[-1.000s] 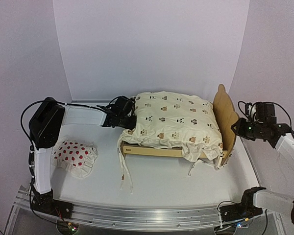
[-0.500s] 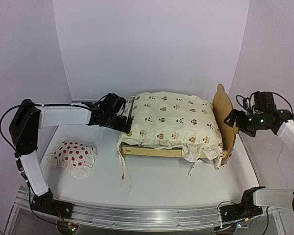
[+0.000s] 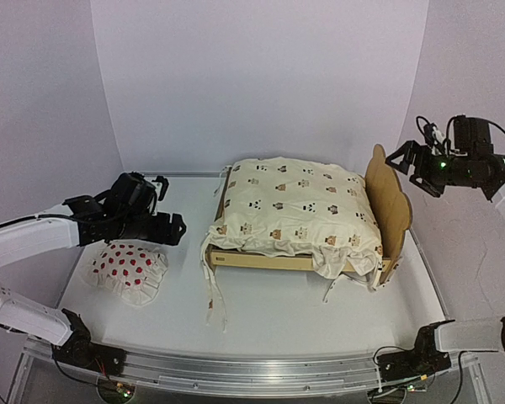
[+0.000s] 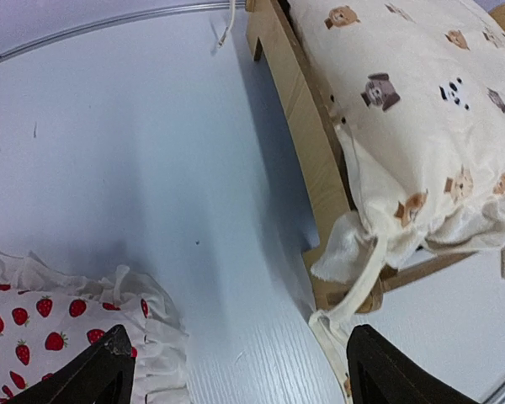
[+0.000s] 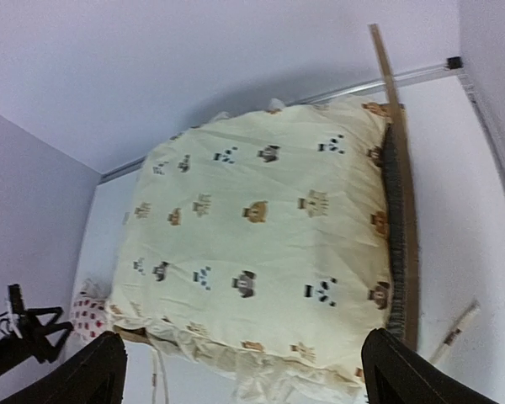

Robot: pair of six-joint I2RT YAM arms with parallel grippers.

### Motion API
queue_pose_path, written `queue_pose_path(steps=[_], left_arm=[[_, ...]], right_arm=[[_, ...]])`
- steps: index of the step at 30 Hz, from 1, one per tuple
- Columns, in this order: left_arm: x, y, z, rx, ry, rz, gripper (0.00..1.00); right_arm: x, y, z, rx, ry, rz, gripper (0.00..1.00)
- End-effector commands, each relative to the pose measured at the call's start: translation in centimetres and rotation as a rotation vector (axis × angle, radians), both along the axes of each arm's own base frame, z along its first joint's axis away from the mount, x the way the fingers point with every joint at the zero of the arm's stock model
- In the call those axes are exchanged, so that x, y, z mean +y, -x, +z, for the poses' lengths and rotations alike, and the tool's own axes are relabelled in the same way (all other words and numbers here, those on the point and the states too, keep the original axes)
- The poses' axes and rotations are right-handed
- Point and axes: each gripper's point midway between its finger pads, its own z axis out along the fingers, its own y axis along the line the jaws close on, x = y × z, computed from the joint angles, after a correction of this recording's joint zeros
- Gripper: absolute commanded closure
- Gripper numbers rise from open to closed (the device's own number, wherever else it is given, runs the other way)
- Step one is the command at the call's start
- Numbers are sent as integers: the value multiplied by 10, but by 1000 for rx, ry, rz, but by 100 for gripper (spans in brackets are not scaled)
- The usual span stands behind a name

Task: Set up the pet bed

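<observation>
Showing one pet bed (image 3: 386,195), one quilt (image 3: 290,206), one pillow (image 3: 126,268).

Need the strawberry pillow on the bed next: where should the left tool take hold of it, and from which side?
Probably from above, pinching the ruffle on the side facing the pet bed. The pillow lies flat and limp on the table, offering no side grip, and that ruffle sits closest to the open left tool.
</observation>
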Motion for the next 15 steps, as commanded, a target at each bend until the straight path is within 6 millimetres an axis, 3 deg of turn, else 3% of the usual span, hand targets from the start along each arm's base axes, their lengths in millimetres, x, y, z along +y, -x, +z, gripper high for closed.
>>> queue_pose_path(steps=[1, 3, 8, 15], left_arm=[[-4, 30, -3, 71, 108, -58, 16], [-8, 40, -5, 100, 161, -79, 19], [-23, 62, -20, 188, 240, -160, 23], [-45, 57, -38, 192, 226, -213, 34]], right_arm=[[48, -8, 40, -48, -217, 166, 2], [66, -9, 43, -59, -209, 211, 2], [120, -2, 27, -28, -143, 350, 2], [179, 16, -19, 53, -45, 501, 6]])
